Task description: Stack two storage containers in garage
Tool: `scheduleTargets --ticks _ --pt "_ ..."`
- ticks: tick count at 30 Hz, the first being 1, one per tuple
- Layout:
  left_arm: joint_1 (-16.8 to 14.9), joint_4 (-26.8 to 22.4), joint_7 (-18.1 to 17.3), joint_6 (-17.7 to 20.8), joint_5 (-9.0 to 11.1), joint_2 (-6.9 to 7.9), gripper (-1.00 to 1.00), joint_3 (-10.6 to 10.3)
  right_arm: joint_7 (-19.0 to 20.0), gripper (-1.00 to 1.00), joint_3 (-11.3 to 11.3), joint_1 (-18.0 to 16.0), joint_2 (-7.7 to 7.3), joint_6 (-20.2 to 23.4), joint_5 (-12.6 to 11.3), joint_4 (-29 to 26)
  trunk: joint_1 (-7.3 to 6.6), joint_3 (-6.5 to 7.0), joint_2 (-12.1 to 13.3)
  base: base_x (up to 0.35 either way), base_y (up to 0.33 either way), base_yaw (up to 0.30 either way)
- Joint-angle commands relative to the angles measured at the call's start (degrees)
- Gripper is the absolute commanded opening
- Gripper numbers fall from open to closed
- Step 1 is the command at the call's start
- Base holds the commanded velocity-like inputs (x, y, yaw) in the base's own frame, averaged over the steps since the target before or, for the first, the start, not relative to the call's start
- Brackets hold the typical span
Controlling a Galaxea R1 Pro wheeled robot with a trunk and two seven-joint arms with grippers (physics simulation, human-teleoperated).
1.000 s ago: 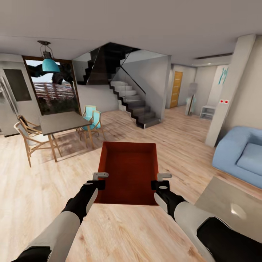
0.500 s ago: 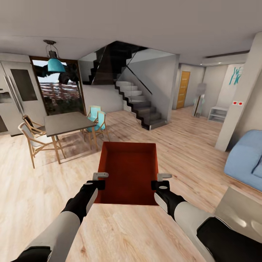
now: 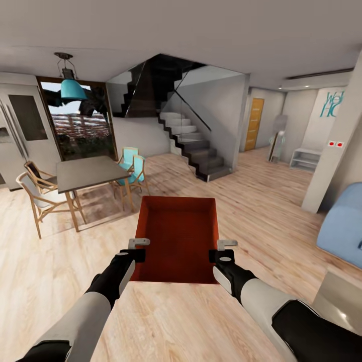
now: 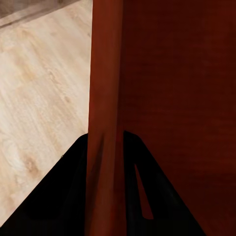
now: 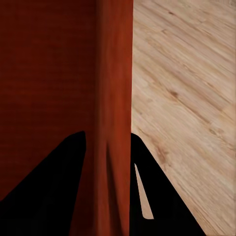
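- Broadly, the living room spreads ahead in the head view, with its light wood plank floor [image 3: 261,201] running back to a dark staircase [image 3: 193,143] with glass panels
- Left of centre stands a grey dining table [image 3: 88,172] with wood-framed chairs [image 3: 35,196] on its left and two teal chairs [image 3: 131,166] behind it; a teal pendant lamp [image 3: 72,89] hangs above, in front of wood-framed glass doors [image 3: 80,123]
- At the right edge sits part of a blue sofa [image 3: 344,229], beside a pale column [image 3: 334,151]; farther back is an orange door [image 3: 254,124]
- One storage container [image 3: 178,236], orange-red and open-topped, is held level in front of the robot, above the plank floor and between both arms
- The left gripper [image 3: 137,249] clamps the container's left wall; in the left wrist view its dark fingers [image 4: 69,196] sit on either side of the thin red wall [image 4: 104,98], closed onto it
- The right gripper [image 3: 224,250] pinches the right wall in the same way; in the right wrist view its fingers [image 5: 54,196] straddle the wall [image 5: 114,98], closed tight on it
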Motion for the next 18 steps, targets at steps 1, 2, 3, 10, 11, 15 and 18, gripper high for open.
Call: scheduleTargets --ticks 1,2,3,10,11,15,18 --pt "-0.03 0.01 -0.19 0.3 -0.01 -0.47 -1.0 0.8 -0.04 -1.0 -0.51 -0.06 0.3 -0.6 0.77 -1.19 0.07 -0.12 -0.13 0.321 0.0 0.0" --pt "-0.03 0.01 -0.19 0.3 -0.01 -0.47 -1.0 0.8 -0.04 -1.0 -0.51 -0.06 0.32 -0.6 0.77 -1.18 0.07 -0.12 -0.13 0.321 0.0 0.0" --pt "-0.03 0.01 -0.19 0.3 -0.02 -0.47 -1.0 0.8 -0.04 -1.0 -0.51 -0.06 0.32 -0.6 0.77 -1.17 0.07 -0.12 -0.13 0.321 0.0 0.0" --pt "-0.03 0.01 -0.19 0.3 -0.02 -0.47 -1.0 0.8 -0.05 -1.0 -0.5 -0.06 0.34 -0.6 0.77 -1.18 0.07 -0.12 -0.13 0.321 0.0 0.0" --pt "-0.03 0.01 -0.19 0.3 -0.01 -0.47 -1.0 0.8 -0.03 -1.0 -0.49 -0.06 0.34 -0.6 0.77 -1.19 0.07 -0.12 -0.13 0.321 0.0 0.0" --pt "-0.03 0.01 -0.19 0.3 -0.02 -0.41 -1.0 0.8 -0.01 -1.0 -0.5 -0.06 0.34 -0.6 0.77 -1.22 0.07 -0.12 -0.13 0.321 0.0 0.0" --pt "-0.03 0.01 -0.19 0.3 -0.03 -0.39 -1.0 0.8 -0.04 -1.0 -0.48 -0.06 0.34 -0.6 0.77 -1.22 0.07 -0.12 -0.13 0.321 0.0 0.0"
